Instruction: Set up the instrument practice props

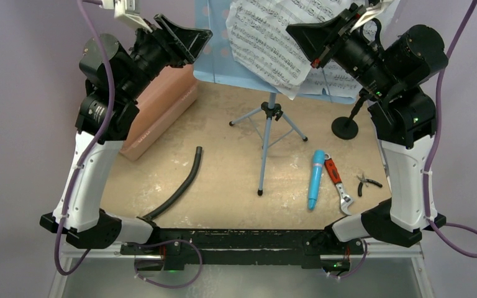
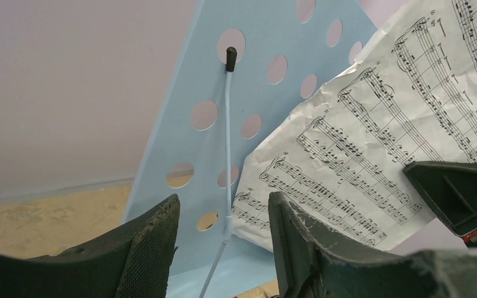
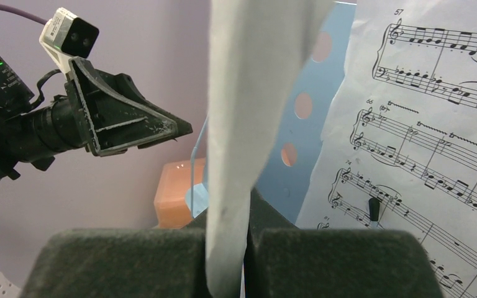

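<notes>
The light-blue music stand stands on its tripod at the back middle. My right gripper is shut on one white sheet-music page and holds it in front of the stand's desk. In the right wrist view that page runs edge-on between the pads. A second page leans on the desk. My left gripper is open and empty, close to the stand's left edge. The black mic stand's base and the turquoise microphone are on the table.
A salmon-pink case lies under my left arm. A curved black hose lies front left. A red-handled wrench and small pliers lie beside the microphone. A purple wall stands behind the stand.
</notes>
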